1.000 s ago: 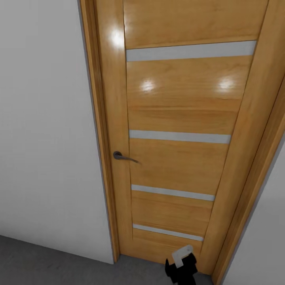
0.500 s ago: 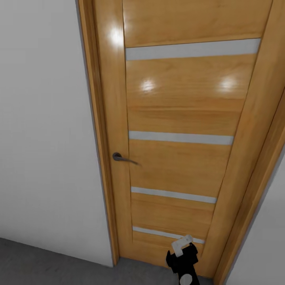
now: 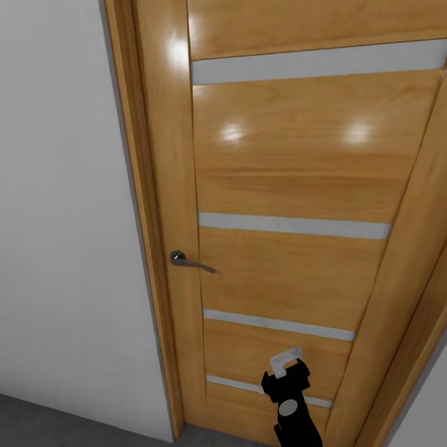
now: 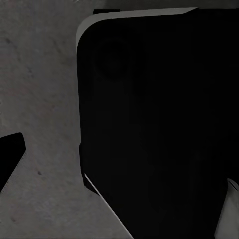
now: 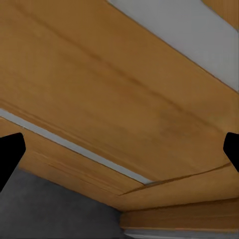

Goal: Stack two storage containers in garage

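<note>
Right hand [image 3: 287,366] low before closed wooden door [image 3: 292,174], grey handle [image 3: 186,261].

**Three cameras, one close door**

My head camera looks forward and slightly down, close to the wooden door [image 3: 292,205], with a strip of floor [image 3: 56,422] at the base. My right wrist camera faces the same door's lower planks [image 5: 109,99] from very near. My left wrist camera points down at the concrete floor [image 4: 40,99], beside a dark robot body part [image 4: 159,124].
</note>
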You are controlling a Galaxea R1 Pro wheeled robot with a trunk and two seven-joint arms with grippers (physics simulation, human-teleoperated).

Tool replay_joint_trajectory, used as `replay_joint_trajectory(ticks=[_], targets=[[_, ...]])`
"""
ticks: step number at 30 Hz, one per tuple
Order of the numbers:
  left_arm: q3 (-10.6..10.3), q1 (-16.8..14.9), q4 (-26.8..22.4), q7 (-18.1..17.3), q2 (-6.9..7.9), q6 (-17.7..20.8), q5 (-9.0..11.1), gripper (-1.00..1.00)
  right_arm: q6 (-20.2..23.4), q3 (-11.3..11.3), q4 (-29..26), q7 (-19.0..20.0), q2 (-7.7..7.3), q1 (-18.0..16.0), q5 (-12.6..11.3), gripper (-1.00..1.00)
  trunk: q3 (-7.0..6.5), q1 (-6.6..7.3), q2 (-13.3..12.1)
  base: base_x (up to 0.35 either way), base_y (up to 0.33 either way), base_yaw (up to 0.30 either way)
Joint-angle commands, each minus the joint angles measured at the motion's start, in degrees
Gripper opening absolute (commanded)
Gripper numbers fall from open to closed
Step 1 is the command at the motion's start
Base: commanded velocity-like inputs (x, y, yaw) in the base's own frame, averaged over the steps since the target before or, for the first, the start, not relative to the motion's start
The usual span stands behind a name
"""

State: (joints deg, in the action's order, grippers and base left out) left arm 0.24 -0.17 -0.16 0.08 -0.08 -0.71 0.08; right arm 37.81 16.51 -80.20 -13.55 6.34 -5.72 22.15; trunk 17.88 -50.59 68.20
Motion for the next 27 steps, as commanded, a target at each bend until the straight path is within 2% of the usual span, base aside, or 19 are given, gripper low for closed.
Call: replay_joint_trajectory(ticks=[1,9,20,27], targets=[[0.0,0.0,0.0,0.0,0.00,-0.1,0.0,1.00,0.4,0.1,-0.1,-0.2,-0.01,-0.1,0.2,1.00,0.06,-0.01,0.0,0.062,0.000,0.000],[0.0,0.0,0.0,0.0,0.00,-0.1,0.0,1.00,0.4,0.2,-1.2,-0.2,-0.01,-0.1,0.2,1.00,0.06,-0.01,0.0,0.048,0.000,0.000],[0.0,0.0,0.0,0.0,0.00,-0.1,0.0,1.00,0.4,0.2,-1.5,-0.2,-0.01,-0.1,0.2,1.00,0.06,-0.01,0.0,0.260,0.043,0.000],[-0.1,0.0,0.0,0.0,0.00,-0.1,0.0,1.00,0.4,0.2,-1.5,-0.2,-0.01,-0.1,0.2,1.00,0.06,-0.01,0.0,0.055,0.010,0.000]])
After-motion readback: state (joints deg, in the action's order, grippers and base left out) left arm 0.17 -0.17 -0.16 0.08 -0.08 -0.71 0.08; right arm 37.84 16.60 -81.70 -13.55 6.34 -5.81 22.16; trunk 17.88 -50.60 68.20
